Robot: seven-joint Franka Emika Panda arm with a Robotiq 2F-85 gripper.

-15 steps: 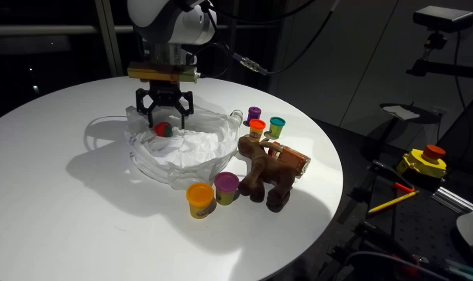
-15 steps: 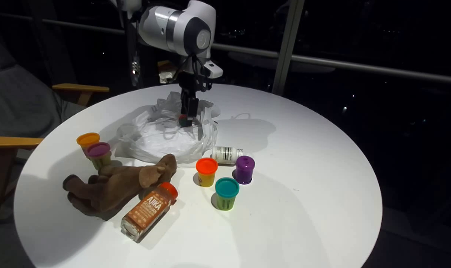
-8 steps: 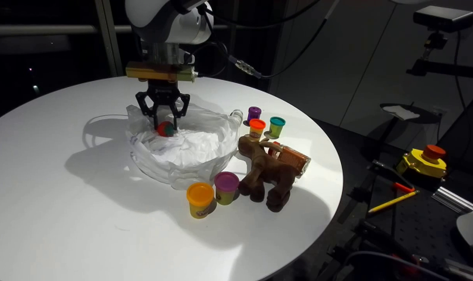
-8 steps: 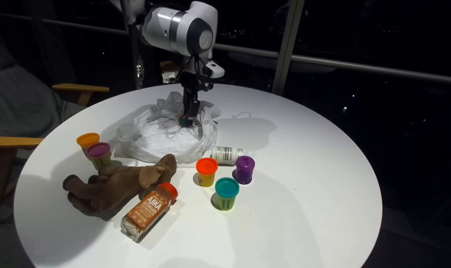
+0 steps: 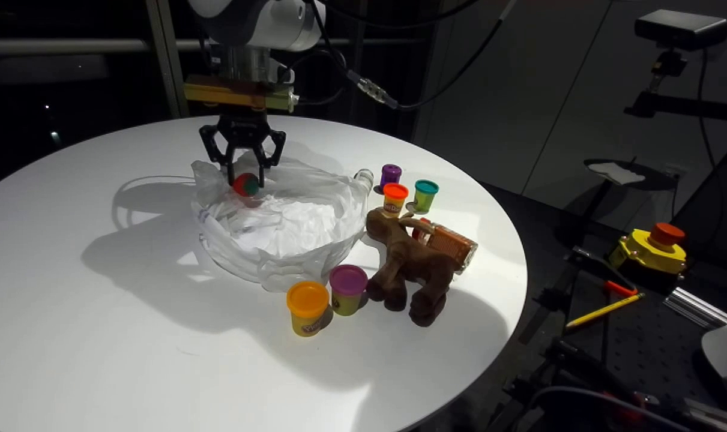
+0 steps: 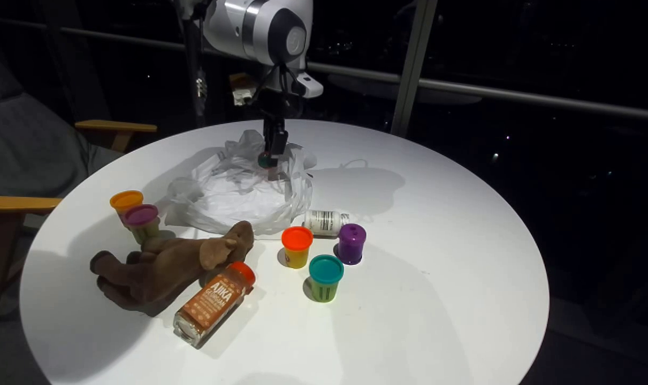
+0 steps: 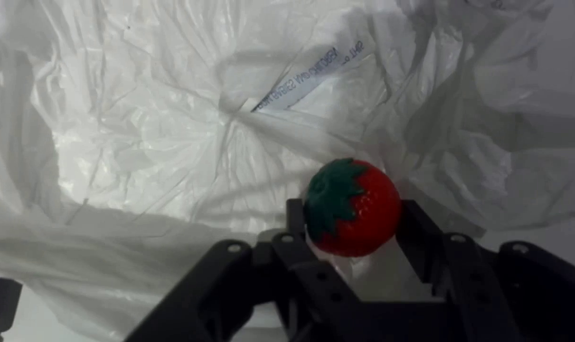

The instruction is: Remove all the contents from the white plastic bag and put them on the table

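Note:
My gripper [image 7: 350, 209] is shut on a red toy strawberry [image 7: 356, 213] with a green leafy cap, one finger against each side. In an exterior view the strawberry [image 5: 247, 185] hangs above the inner back part of the white plastic bag [image 5: 303, 270], which lies wide open on the table [image 5: 129, 360]. Beneath the fingers, the wrist view shows wrinkled film with printed lettering. Outside the bag lie the brown plush toy [image 5: 414, 261], an orange tub [image 5: 307, 312], a purple-lidded tub [image 5: 347, 294], a red-lidded tub [image 6: 297, 248], a teal-lidded tub [image 6: 325, 278] and a purple container [image 6: 351, 243].
A spice jar [image 6: 214, 302] with a red cap lies on its side by the plush toy. Against the bag rests a white bottle [image 6: 322, 222], also on its side. The bag's raised, crumpled rim surrounds the space below the gripper.
The jaws have closed from wide apart onto the strawberry. Gripper and strawberry have then risen off the bag's film. The tubs, plush toy and jars have not moved.

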